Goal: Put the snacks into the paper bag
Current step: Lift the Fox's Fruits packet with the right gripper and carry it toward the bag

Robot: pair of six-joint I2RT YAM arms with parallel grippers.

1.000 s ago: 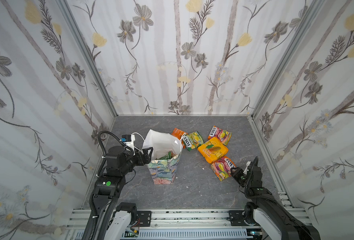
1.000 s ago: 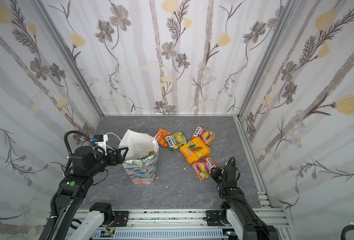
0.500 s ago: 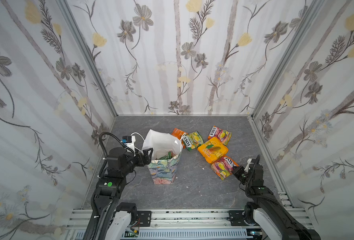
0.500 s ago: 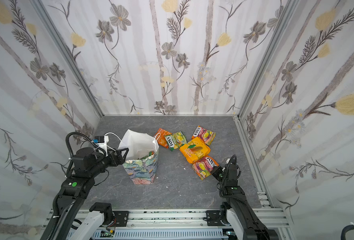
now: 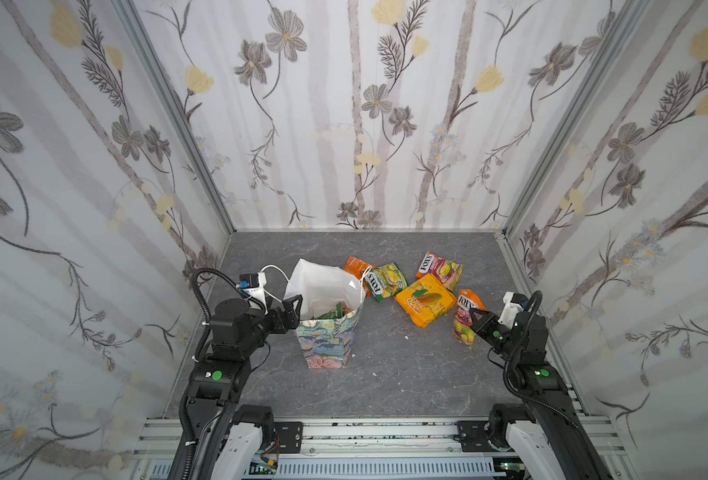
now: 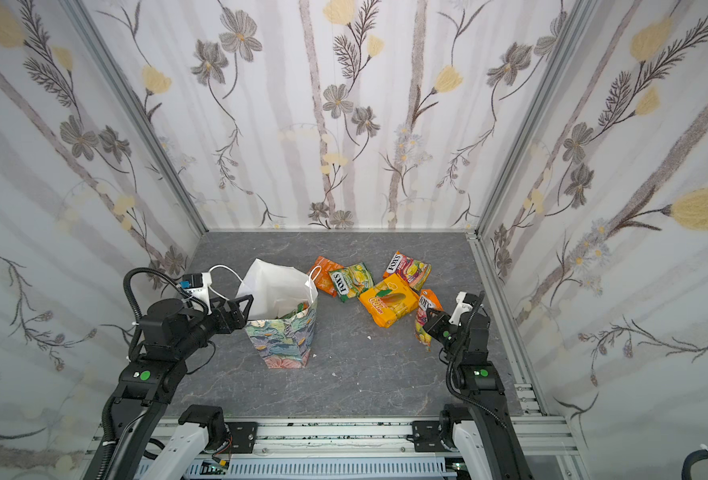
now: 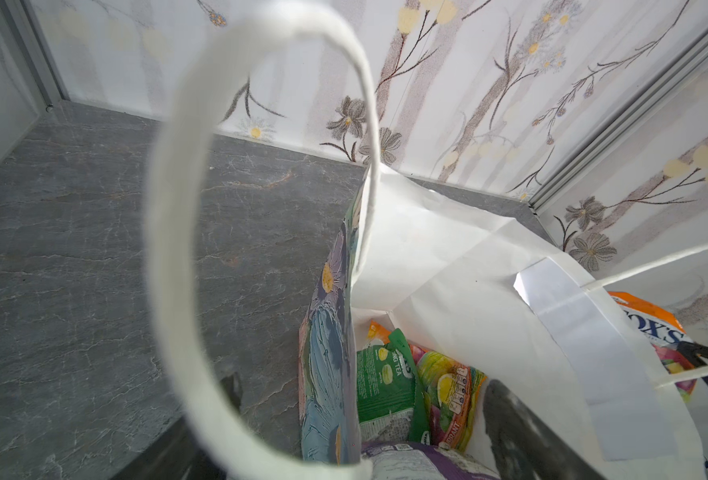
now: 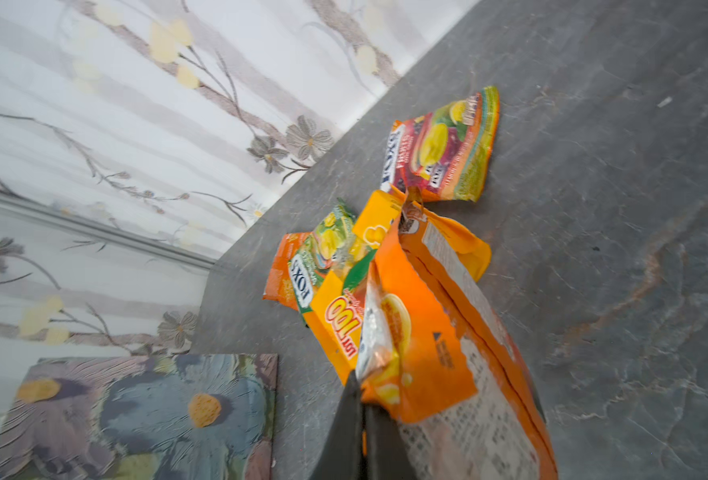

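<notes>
The floral paper bag (image 5: 328, 337) (image 6: 285, 338) stands upright at centre left with its white mouth open. My left gripper (image 5: 292, 308) (image 7: 360, 415) is open and straddles the bag's left wall, one finger inside. A green packet (image 7: 385, 382), a purple packet (image 7: 418, 461) and a fruit-print one lie in the bag. My right gripper (image 5: 477, 321) (image 6: 433, 318) (image 8: 362, 399) is shut on the edge of an orange FOX'S packet (image 5: 464, 313) (image 8: 427, 353), held up on end. An orange-yellow box (image 5: 425, 303), a yellow-green packet (image 5: 385, 280), an orange packet (image 5: 354, 266) and a pink packet (image 5: 439, 268) lie on the table.
Floral walls enclose the grey table (image 5: 385, 374) on three sides, and the right wall is close behind the right arm. An aluminium rail (image 5: 364, 432) runs along the front edge. The bag's white cord handle (image 7: 169, 232) loops across the left wrist view.
My right gripper has shut on the orange FOX'S packet that lay flat by the box and raised it on end. The left gripper and the bag have barely moved.
</notes>
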